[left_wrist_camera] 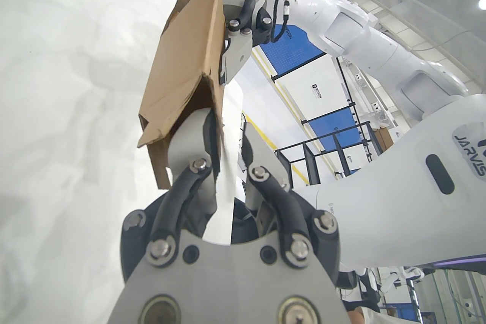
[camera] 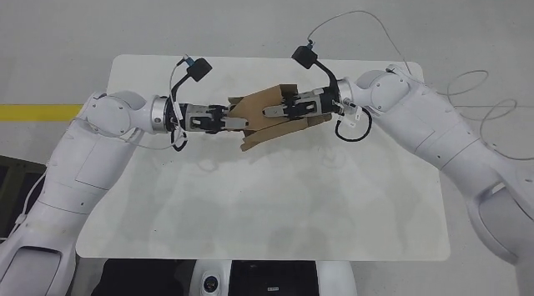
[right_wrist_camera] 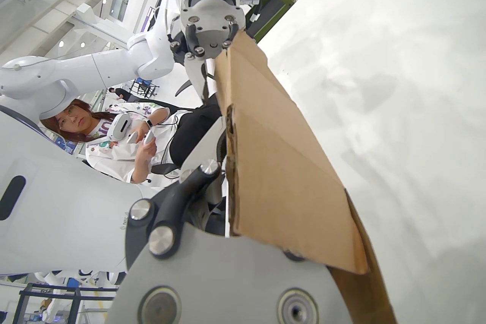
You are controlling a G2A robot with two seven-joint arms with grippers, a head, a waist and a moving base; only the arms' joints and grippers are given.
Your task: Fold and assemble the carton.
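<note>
- Nearest the robot there's the white table [camera: 275, 221], with only faint shadows on its front half.
- Past the middle of it, both arms come in from the sides and meet at the carton [camera: 260, 102]. It's a flat-ish brown cardboard piece, partly folded, lying slantwise between them. It looks lifted off the tabletop, not resting on it.
- The left gripper [camera: 232, 118] is at the carton's left end. Its own wrist cam shows the jaws apart, straddling one cardboard wall. One of its fingers [left_wrist_camera: 190, 143] is tucked under a flap and right against the cardboard. The other finger [left_wrist_camera: 262, 154] sits outside with a visible gap, so it isn't pinching.
- The right gripper [camera: 271, 111] reaches further in over the carton's top panel. From the left wrist cam you see one finger pressed flat along the panel's edge, with the other hidden behind the board. It reads as clamped on that wall.
- In the right wrist cam the carton [right_wrist_camera: 273, 158] runs from that gripper's base straight out to the left gripper [right_wrist_camera: 207, 90] at the far end. There's a torn-looking corrugated edge facing the camera.
- Beyond the arms, a thin grey cable [camera: 367, 17] loops above the table's far right corner.
- Off to the left, a yellow floor line [camera: 37, 112].
</note>
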